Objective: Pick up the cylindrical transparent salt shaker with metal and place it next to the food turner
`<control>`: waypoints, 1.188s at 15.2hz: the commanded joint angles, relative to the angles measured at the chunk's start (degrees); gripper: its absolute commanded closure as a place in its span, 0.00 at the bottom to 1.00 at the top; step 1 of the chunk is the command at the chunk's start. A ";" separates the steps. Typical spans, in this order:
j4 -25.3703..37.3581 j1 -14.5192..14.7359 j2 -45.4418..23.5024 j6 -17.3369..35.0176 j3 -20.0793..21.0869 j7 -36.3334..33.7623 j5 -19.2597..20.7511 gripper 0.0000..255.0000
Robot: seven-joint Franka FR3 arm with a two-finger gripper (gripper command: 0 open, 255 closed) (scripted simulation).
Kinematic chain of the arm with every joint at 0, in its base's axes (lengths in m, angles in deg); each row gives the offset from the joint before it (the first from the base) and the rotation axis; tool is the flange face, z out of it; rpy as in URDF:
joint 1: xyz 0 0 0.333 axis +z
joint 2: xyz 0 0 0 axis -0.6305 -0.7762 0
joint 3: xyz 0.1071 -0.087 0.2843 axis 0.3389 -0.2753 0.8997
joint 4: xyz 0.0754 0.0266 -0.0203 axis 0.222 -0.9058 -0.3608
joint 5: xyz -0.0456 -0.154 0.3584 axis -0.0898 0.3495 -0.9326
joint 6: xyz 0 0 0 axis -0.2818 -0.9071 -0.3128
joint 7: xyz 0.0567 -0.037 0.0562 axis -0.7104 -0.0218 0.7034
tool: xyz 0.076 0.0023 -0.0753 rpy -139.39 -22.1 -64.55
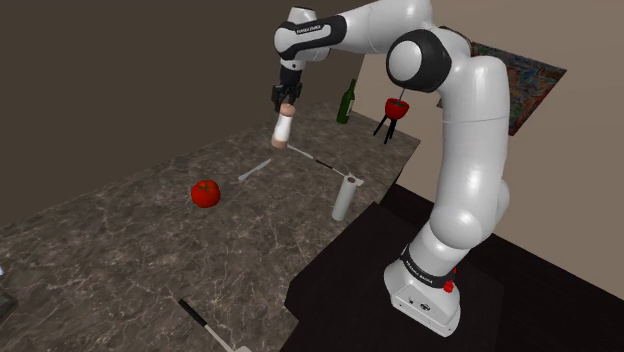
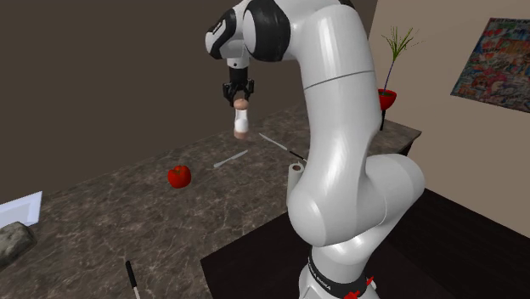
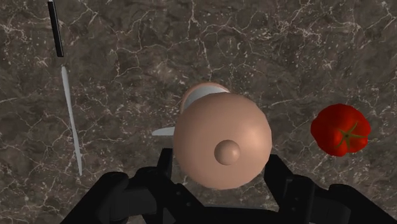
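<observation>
Dark veined stone makes up the counter (image 1: pixel 120 240), which runs along brown walls, with the arm's dark stand (image 1: pixel 340 300) pushed up against its near edge. The white arm (image 1: pixel 470 150) bends over the surface and points its black pincer (image 1: pixel 286 102) straight down. The pincer is clenched on the salt shaker (image 1: pixel 282 130), its fingers (image 3: pixel 289 184) clasping it on either side of the rounded pinkish-tan cap, as the wrist view shows. The shaker's body looks pale, almost white. It hangs cap-up in the air, clear of the counter, toward the far end of the surface.

Below it on the stone lies a pale utensil (image 1: pixel 255 170), all light grey, and in the wrist view one end of it pokes out from behind the shaker. Just beside that, on the side away from the tomato, rests a long utensil with a black handle (image 1: pixel 312 158) and a thin light blade. A red tomato (image 1: pixel 205 193) sits apart from both, toward the shoulder view's left. A white upright cylinder (image 1: pixel 345 198) stands near the counter's edge by the stand.

At the far end are a green bottle (image 1: pixel 346 102) and a red pot on dark legs (image 1: pixel 396 110), holding a spiky green plant (image 2: pixel 395 42). A food turner lies at the near end, and a colourful painting (image 2: pixel 501 55) hangs on the wall.
</observation>
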 commanded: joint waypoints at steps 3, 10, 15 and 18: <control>1.93 0.00 0.76 -2.69 -0.06 -0.15 0.12 1.00; 2.41 0.79 3.21 -5.58 0.04 -1.25 0.51 1.00; -9.26 4.80 11.03 -1.55 1.16 -6.29 1.81 1.00; -14.85 7.08 14.94 0.20 2.11 -9.62 2.54 1.00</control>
